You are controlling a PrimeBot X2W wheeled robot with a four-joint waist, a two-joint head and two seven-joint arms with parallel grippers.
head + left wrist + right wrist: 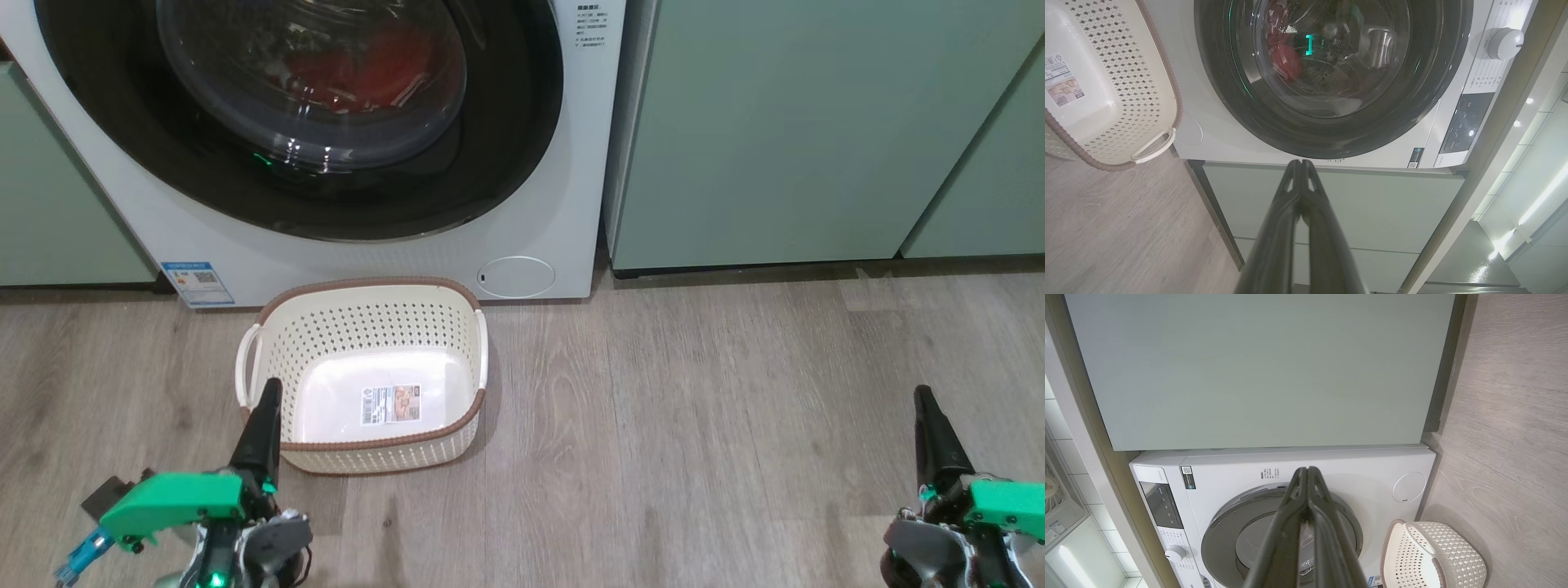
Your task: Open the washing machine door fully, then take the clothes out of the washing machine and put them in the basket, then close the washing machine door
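The white washing machine (563, 204) fills the top left of the head view. Its door (204, 171), black-rimmed with a domed glass centre, lies flat against the front. Red clothes (359, 69) show through the glass and in the left wrist view (1286, 61). The cream basket (286, 343) stands empty on the floor just before the machine. My left gripper (269, 392) is shut, low at the basket's near left corner. My right gripper (924, 398) is shut too, far to the right over bare floor. Both sets of fingers (1300, 167) (1306, 471) press together.
Pale green cabinets (816, 131) flank the machine on both sides. Grey wood floor (694, 425) spreads between the grippers and to the right of the basket. The control panel and round knob (1504, 43) sit at the machine's top.
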